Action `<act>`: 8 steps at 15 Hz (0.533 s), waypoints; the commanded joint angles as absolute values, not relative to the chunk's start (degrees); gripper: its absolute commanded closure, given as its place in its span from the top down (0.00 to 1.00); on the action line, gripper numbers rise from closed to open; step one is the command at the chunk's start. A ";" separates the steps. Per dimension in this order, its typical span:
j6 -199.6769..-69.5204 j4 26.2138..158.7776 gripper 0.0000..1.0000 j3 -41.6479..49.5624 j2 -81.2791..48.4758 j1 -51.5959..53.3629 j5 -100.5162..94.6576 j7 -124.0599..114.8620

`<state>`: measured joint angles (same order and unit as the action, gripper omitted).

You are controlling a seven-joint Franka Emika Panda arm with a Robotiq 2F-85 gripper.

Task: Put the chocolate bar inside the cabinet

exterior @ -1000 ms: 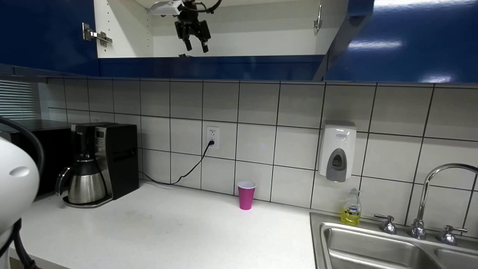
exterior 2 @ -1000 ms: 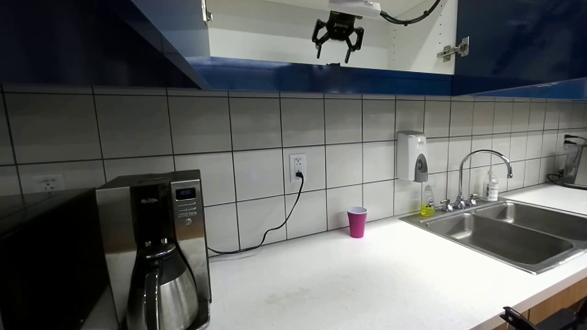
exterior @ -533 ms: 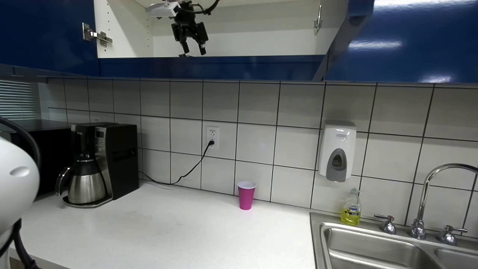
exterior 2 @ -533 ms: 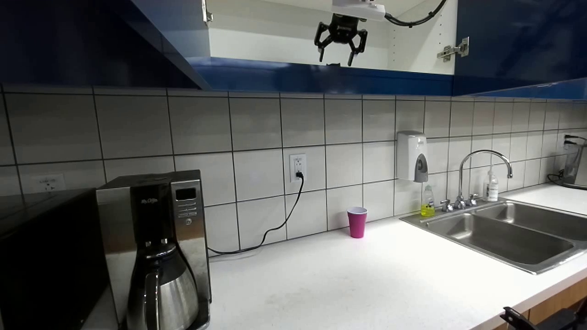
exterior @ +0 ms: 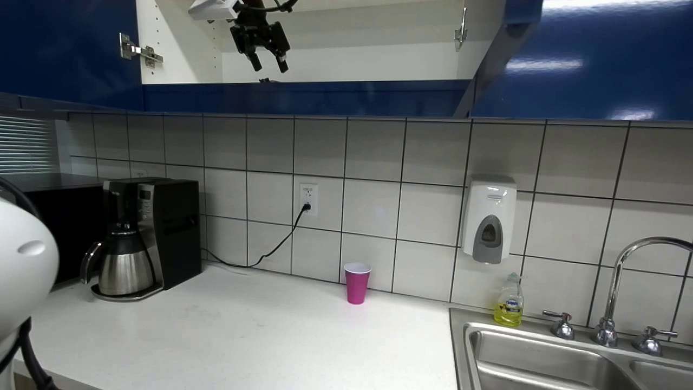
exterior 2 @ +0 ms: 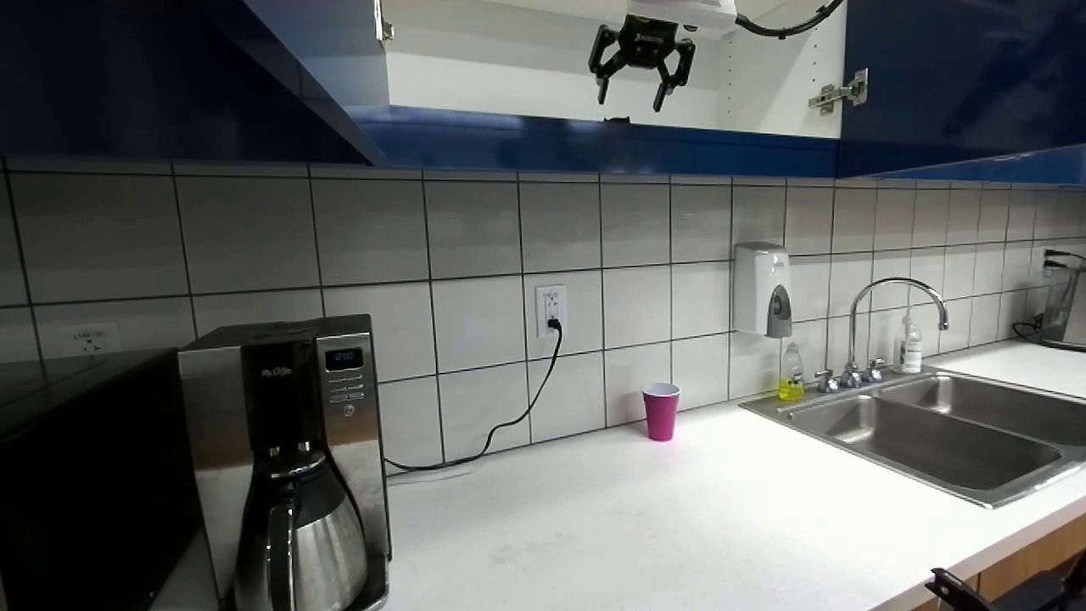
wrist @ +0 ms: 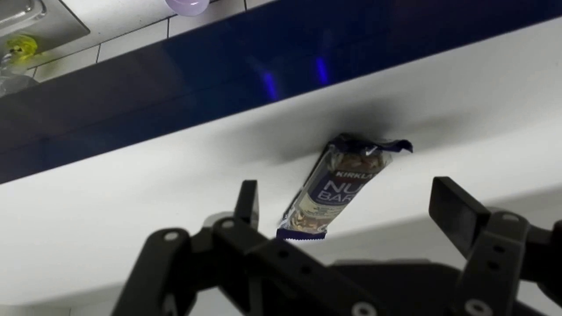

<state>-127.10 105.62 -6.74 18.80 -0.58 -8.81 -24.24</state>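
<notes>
The chocolate bar [wrist: 336, 188] is a wrapped bar with dark blue ends and "NUT BAR"-like print, lying on the pale cabinet floor in the wrist view. Only a dark sliver of it shows above the cabinet's front edge in both exterior views [exterior: 268, 80] [exterior 2: 617, 120]. The cabinet [exterior: 303, 97] is open, with a blue front edge [exterior 2: 543, 142] and cream interior; the edge also crosses the wrist view [wrist: 197, 94]. My gripper [exterior: 270, 69] is open and empty, fingers pointing down, above and apart from the bar [exterior 2: 630, 103]. In the wrist view its fingers [wrist: 344, 202] stand wide apart.
Open blue doors flank the cabinet on hinges [exterior: 141, 52]. Below, a pink cup [exterior: 357, 286] stands on the white counter [exterior: 243, 336]. A coffee maker [exterior 2: 348, 450], a wall dispenser [exterior 2: 761, 288], a yellow soap bottle [exterior: 509, 306] and a sink [exterior 2: 925, 433] are also below.
My gripper dipped slightly, then rose, and has shifted sideways, left in an exterior view [camera aside] and right in an exterior view. It stays open. The bar has not moved.
</notes>
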 commanded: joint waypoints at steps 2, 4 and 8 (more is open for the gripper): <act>-131.73 114.21 1.00 -8.18 26.48 -1.56 -10.41 -25.55; -132.86 116.69 1.00 -8.59 28.92 -1.68 -10.06 -25.33; -135.18 122.32 1.00 -9.63 34.16 -1.74 -9.76 -24.64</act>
<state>-132.45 116.93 -8.25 29.29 -0.60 -9.16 -24.24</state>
